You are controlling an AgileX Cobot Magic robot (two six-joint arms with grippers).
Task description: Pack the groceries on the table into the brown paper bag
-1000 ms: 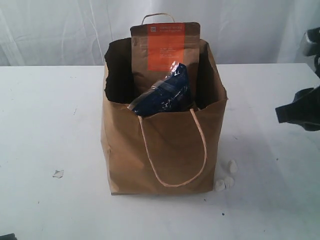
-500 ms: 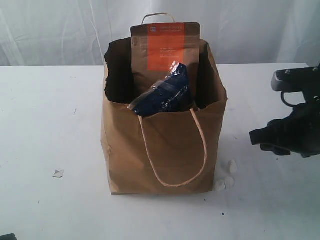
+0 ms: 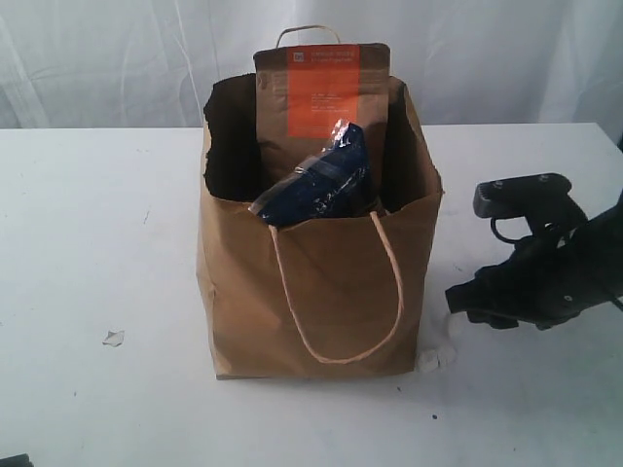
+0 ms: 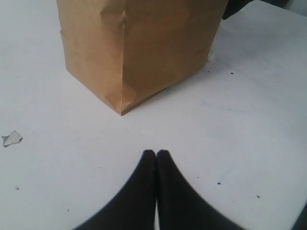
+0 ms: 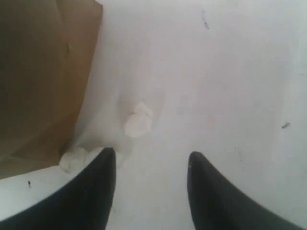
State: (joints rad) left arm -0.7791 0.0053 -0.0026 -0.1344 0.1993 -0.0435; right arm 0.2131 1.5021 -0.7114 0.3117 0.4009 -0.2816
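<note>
**Bag upright mid-table, right gripper low at its corner**

Your brown paper bag [image 3: 321,292] stands upright in the middle of the white table [image 3: 97,224], mouth open, with its front loop handle [image 3: 400,292] hanging down the near face. Two groceries show above the rim. The brown pouch with the orange label [image 3: 321,97] stands tall against the back wall. The dark-blue noodle packet [image 3: 321,185] leans in front of it, its lower end resting on the front edge of the bag.

Your right gripper [image 5: 151,160] sits low over the table, just beside the bag's lower corner on that side. Its two fingers are spread apart with nothing between them but bare tabletop. A few small white lumps [image 5: 138,122] lie on the table there, close to the bag's base. One finger looks to be right at the nearest lump, but the wrist view is too blurred to tell whether it touches.

Your left gripper [image 4: 156,154] has its fingers pressed together with nothing between them. It hangs over bare table, facing a bottom corner of the bag and well apart from it. A small paper scrap [image 3: 114,338] lies on the table on the left side.
</note>
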